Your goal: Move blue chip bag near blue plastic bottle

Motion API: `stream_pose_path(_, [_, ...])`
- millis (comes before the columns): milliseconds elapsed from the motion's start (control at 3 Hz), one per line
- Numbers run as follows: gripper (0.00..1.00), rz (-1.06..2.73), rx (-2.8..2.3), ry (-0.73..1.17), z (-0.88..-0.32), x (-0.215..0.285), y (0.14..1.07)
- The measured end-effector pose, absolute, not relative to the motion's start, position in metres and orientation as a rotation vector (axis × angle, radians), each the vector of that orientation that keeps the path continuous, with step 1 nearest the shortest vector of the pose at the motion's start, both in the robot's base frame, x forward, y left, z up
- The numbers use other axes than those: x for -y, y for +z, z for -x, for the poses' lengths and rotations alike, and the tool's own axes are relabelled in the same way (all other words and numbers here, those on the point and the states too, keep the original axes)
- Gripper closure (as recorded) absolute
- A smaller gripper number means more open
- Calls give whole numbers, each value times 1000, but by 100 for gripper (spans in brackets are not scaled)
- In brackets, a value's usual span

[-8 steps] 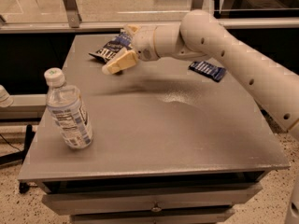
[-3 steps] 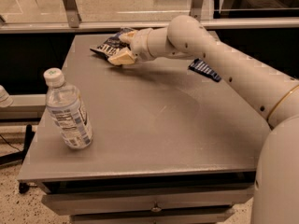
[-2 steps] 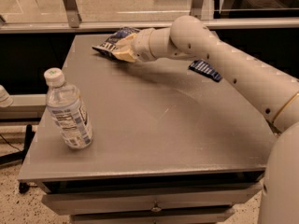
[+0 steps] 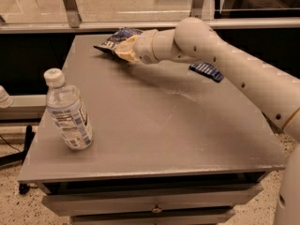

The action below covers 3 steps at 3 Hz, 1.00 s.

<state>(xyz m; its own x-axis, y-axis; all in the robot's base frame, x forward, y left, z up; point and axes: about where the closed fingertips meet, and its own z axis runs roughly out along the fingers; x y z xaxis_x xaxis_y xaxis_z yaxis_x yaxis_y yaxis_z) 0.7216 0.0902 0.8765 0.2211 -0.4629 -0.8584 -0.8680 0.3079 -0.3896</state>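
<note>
The blue chip bag (image 4: 114, 38) is a crinkly dark navy bag with white lettering at the far left of the grey table (image 4: 154, 125). My gripper (image 4: 123, 49) reaches in from the right and is shut on the bag's right end. The bag's right part is hidden behind the tan fingers (image 4: 125, 53). Its left tip still points down at the table top. The blue plastic bottle (image 4: 68, 111) is clear with a white cap and a blue-and-white label. It stands upright near the table's front left corner, well away from the bag and gripper.
A small flat blue-and-white striped wrapper (image 4: 206, 71) lies at the right of the table, partly under my arm (image 4: 234, 64). A metal rail with posts (image 4: 70, 6) runs behind the table. The table's drawer front (image 4: 154, 205) faces the camera.
My gripper came down onto the chip bag from above and closed on it. The bag has bunched up and its right end has risen a little. The bottle has not moved.
</note>
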Motion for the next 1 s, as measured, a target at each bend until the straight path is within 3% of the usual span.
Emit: stream_pose_path(1000, [100,1347,-1397,535,-670,-86,891])
